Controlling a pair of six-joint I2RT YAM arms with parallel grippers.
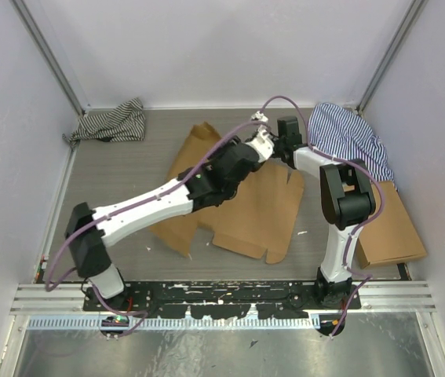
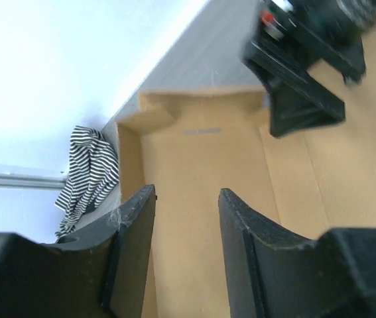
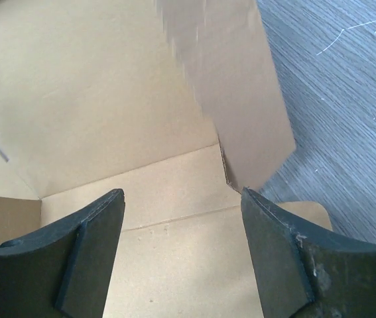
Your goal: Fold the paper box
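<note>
Brown cardboard lies spread out in the middle of the grey table [image 1: 120, 184]. It is the paper box [image 1: 257, 216], and most of it is flat. It has cut flaps and slits along its edges. One side at the back left is bent up like a little wall [image 2: 129, 156]. From the right wrist, another flap [image 3: 241, 99] stands up tall just in front of the fingers.

Both arms reach over the back part of the sheet and hide some of it from above. The left gripper [image 2: 186, 192] hangs over the cardboard with its two black fingers apart and nothing between them. The right gripper [image 3: 182, 199] is close by, also over the cardboard, with its fingers wide apart and holding nothing. From the left wrist it looks like a dark, blocky shape [image 2: 300, 73] just across the sheet.

A black and white striped cloth [image 1: 112, 123] lies crumpled in the back left corner. A blue striped shirt [image 1: 349, 135] is bunched up in the back right corner. Another flat brown box [image 1: 395, 228] sits by the right wall, near the right arm. The table has thin lines like wood. The walls are plain and pale.
</note>
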